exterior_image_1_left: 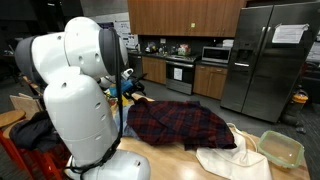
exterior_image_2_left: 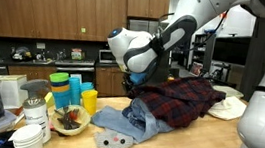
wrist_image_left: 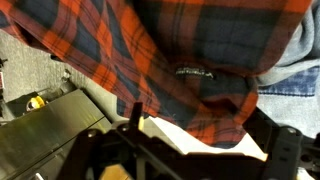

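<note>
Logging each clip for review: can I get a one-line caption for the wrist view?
Gripper close against a red-and-navy plaid shirt, with denim beside it.

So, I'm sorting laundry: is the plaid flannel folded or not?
Not folded: the plaid flannel lies rumpled in a loose heap on the counter, as both exterior views show.

Nothing readable anywhere in these views. The paper sheet (exterior_image_1_left: 288,34) stuck on the fridge (exterior_image_1_left: 262,75) carries print far too small to make out, and the little tag (wrist_image_left: 195,72) sewn on the plaid shirt (wrist_image_left: 120,45) is just a blur.
</note>
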Available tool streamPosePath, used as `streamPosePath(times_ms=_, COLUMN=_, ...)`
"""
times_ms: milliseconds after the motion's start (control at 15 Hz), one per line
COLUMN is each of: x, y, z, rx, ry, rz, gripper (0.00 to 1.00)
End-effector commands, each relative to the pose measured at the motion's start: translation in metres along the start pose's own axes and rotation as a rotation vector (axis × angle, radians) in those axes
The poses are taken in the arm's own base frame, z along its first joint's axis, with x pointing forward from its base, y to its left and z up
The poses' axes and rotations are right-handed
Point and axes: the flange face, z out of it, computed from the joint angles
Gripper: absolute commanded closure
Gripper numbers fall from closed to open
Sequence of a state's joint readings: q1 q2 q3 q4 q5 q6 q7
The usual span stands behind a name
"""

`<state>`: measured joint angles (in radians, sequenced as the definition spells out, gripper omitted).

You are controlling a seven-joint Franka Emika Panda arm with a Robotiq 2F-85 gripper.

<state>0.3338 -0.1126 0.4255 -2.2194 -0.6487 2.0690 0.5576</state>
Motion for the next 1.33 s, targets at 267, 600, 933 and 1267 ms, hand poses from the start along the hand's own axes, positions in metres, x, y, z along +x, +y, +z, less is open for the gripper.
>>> streamPosePath(times_ms=267, x=-0.02, y=-0.001, z=-0.027, rx=-0.009, ry=-0.037, rz=0.046, gripper=0.0)
streamPosePath(times_ms=600, x=-0.017, y=-0.004, z=-0.018, rx=-0.015, ry=-0.051, rz=0.049, gripper=0.0)
streamPosePath(times_ms=933, x=-0.014, y=-0.012, z=-0.006, rx=-0.019, ry=-0.075, rz=0.029, gripper=0.0)
streamPosePath(times_ms=1267, x=-0.007, y=-0.024, z=0.001, rx=-0.027, ry=-0.086, rz=-0.003, gripper=0.0)
